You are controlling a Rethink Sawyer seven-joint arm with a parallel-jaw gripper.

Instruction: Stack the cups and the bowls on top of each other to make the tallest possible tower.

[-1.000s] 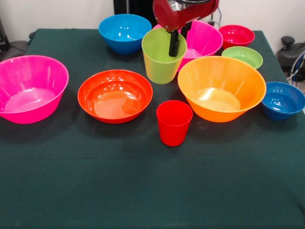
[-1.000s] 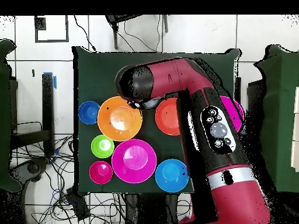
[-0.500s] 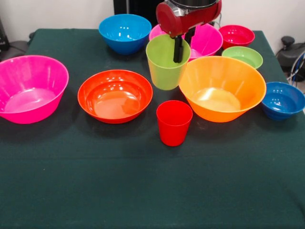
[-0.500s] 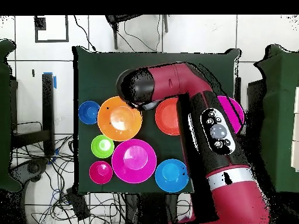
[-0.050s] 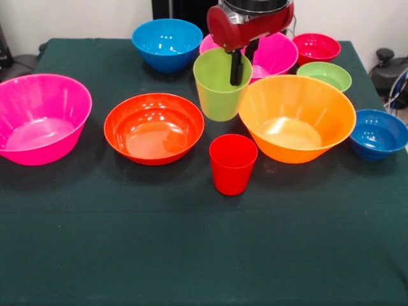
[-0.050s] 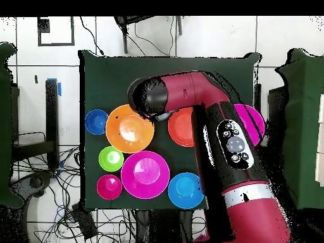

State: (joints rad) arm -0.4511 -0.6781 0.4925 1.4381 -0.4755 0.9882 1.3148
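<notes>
Change since earlier frame: lime green cup (image 5: 220,85) now hangs lower than a second ago, beside the big orange bowl (image 5: 297,117).
Hand: hand (image 5: 236,64) grips the green cup by its right rim, one dark finger (image 5: 236,67) showing inside the cup wall, the other hidden behind it; closed narrow on the plastic wall.
Green cup: upright, clear of the worktop (image 5: 127,242), between the red-orange bowl (image 5: 153,127) and the orange bowl.
Red cup (image 5: 233,163): stands alone, nearer than the green cup, untouched.
Other bowls: big pink bowl (image 5: 39,116) at far left; second pink bowl (image 5: 271,52) behind the hand; light blue bowl (image 5: 167,42) at the far edge; small magenta-red bowl (image 5: 316,46), green bowl (image 5: 324,75) and dark blue bowl (image 5: 378,133) at right.
Tower: none built yet; every bowl lies separately.
Risk, grip: a one-wall pinch on smooth tapered plastic may let the cup pivot or slip.
Risk, path: the cup's base may catch the orange bowl's rim and shove the bowl sideways.
Risk, release: dropped off-centre, the cup could tip inside the bowl.
</notes>
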